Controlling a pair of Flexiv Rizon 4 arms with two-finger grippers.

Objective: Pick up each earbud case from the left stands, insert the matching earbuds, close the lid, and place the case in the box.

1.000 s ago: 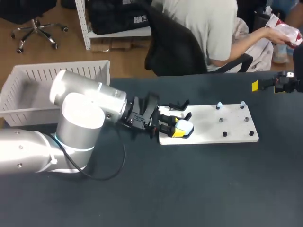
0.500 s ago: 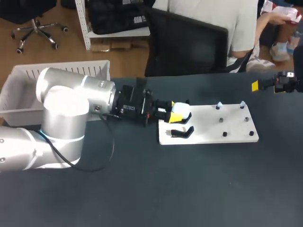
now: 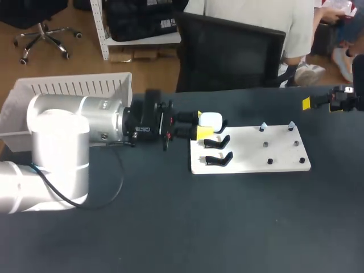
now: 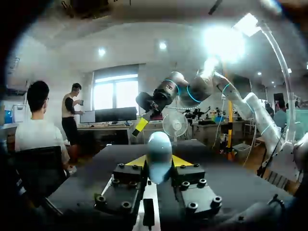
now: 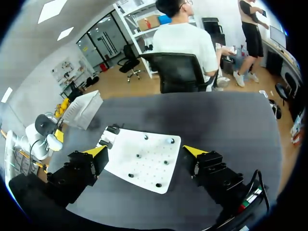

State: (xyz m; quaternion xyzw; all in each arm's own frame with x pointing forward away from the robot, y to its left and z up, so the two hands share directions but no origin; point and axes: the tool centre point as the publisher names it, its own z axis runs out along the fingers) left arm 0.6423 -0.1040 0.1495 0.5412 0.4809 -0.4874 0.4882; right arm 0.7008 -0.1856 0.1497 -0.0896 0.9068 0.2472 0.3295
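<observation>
A white earbud case (image 3: 211, 119) hangs well above the table's far-left part of the white stand board (image 3: 250, 162), with my left gripper (image 3: 202, 124) shut on it from the left. In the left wrist view the case (image 4: 159, 149) stands upright between the yellow fingers (image 4: 137, 161). Two black stands (image 3: 218, 151) on the board's left end are bare. Small earbuds (image 3: 263, 127) sit on pegs at the board's far right edge. My right gripper (image 5: 144, 151) is open and holds nothing, high above the table's right edge (image 3: 321, 103), looking down on the board (image 5: 142, 166).
A white slatted basket (image 3: 68, 85) stands at the table's far left corner, behind my left arm. Several small black pegs (image 3: 269, 161) dot the board's right half. A black office chair is pushed against the table's far edge.
My left gripper has lifted the case off the front black stand and carried it toward the table's far side and slightly left. The right arm has kept still.
</observation>
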